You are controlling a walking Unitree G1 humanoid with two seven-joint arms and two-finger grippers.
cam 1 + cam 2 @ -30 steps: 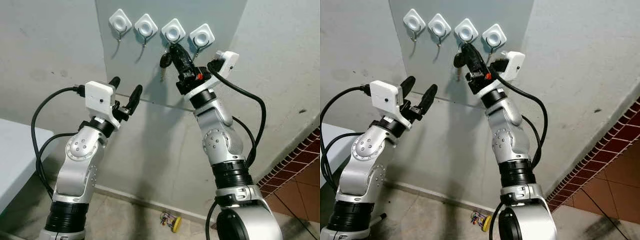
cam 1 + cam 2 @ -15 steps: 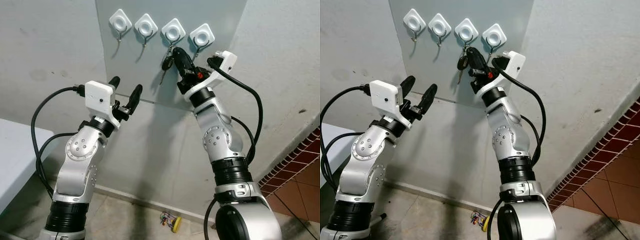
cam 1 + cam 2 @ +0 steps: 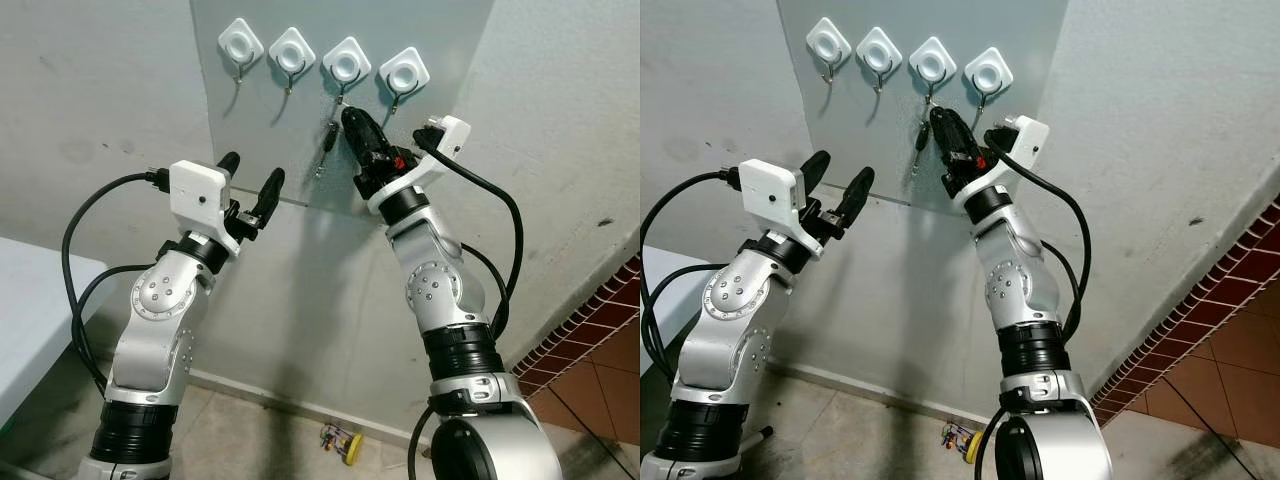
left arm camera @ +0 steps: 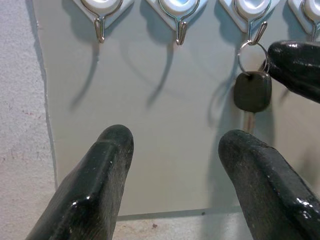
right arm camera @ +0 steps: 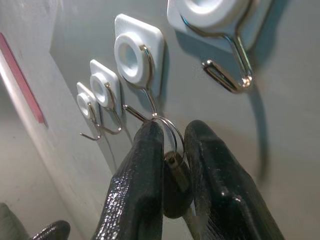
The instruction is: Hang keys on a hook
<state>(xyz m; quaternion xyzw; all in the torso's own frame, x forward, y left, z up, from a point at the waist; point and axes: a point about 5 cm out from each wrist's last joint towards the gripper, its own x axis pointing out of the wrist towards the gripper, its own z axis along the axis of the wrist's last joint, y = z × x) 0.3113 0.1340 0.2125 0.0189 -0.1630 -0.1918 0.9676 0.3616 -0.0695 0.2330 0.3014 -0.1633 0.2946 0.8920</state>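
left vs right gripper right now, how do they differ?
Left gripper has its fingers spread with nothing between them; right gripper has its fingers close around the key.
Left gripper sits below the hook row, away from the panel; right gripper is up by the third hook, where the key ring hangs.
Both point toward the hooks on the panel.

left gripper (image 3: pixel 252 187): raised, fingers spread | right gripper (image 3: pixel 352 122): raised high, fingers nearly together
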